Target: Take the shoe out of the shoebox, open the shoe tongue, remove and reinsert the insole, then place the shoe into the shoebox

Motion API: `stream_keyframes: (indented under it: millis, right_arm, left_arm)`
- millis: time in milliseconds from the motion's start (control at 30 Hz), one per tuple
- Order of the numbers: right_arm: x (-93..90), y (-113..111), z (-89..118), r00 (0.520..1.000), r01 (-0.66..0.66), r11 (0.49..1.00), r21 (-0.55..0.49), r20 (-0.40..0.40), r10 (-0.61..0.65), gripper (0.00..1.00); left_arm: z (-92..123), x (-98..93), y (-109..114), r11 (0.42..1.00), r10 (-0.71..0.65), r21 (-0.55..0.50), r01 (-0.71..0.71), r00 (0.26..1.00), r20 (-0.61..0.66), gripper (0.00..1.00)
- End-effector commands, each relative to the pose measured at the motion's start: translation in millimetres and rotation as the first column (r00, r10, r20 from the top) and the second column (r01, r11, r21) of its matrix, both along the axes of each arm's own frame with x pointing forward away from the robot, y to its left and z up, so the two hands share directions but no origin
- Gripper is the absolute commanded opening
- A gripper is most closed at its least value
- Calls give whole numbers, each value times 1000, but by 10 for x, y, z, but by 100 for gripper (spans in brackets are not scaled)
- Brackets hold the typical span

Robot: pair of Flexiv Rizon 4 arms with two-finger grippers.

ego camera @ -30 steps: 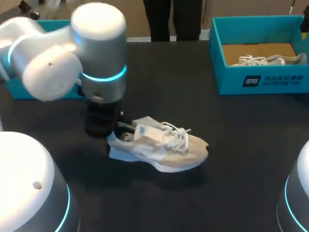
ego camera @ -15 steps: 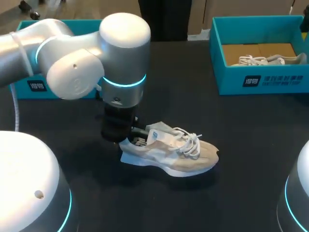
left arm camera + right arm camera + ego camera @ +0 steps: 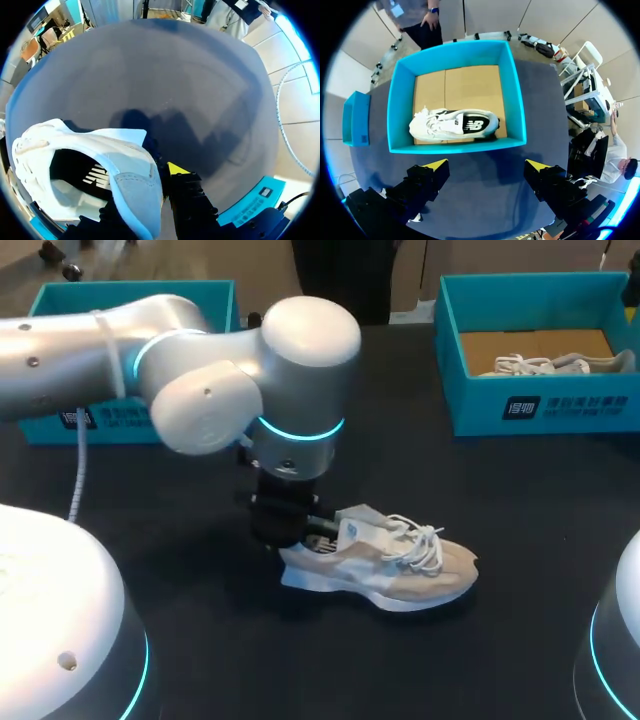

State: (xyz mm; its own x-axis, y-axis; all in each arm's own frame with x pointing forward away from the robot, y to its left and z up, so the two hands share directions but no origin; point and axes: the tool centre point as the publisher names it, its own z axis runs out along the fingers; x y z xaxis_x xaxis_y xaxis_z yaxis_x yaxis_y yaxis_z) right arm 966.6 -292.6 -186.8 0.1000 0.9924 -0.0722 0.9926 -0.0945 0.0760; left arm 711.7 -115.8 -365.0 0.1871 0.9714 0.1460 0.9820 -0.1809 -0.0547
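Note:
A beige and white shoe [image 3: 390,565] is held just above the black table [image 3: 520,510], toe pointing right. My left gripper [image 3: 290,525] comes down on its heel and is shut on the heel collar [image 3: 132,175], with one yellow fingertip [image 3: 175,169] outside the heel and the other hidden inside. The shoe's opening [image 3: 75,167] is dark, and its insole is clearly seen. My right gripper [image 3: 487,167] hangs open above a teal shoebox [image 3: 457,145] that holds a second white shoe [image 3: 455,123].
The teal shoebox [image 3: 480,405] with the second shoe [image 3: 555,363] stands at the back right. Another teal box [image 3: 60,420] sits at the back left, partly behind my left arm [image 3: 200,390]. Bare table lies in front of the shoe.
My left arm has moved right and slightly toward the front, and the shoe has moved with it by the heel. The right gripper has stayed put.

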Motion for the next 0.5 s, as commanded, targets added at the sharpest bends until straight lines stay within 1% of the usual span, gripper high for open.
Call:
stream_keyframes:
  millis: [33, 267, 500]
  right_arm:
    - [-9, 4, 2, 1000, 1, 1000, -1, 1, -1, 100]
    - [-9, 4, 2, 1000, 1, 1000, -1, 1, -1, 100]
    - [-9, 4, 2, 1000, 1, 1000, -1, 1, -1, 100]
  left_arm:
    - [-90, 21, -231, 999, -10, 31, 10, 1000, 6, 0]
    - [-199, -28, -426, 999, -29, 36, 28, 1000, 8, 0]
    - [-265, -28, -530, 999, -24, 48, 23, 1000, 17, 0]
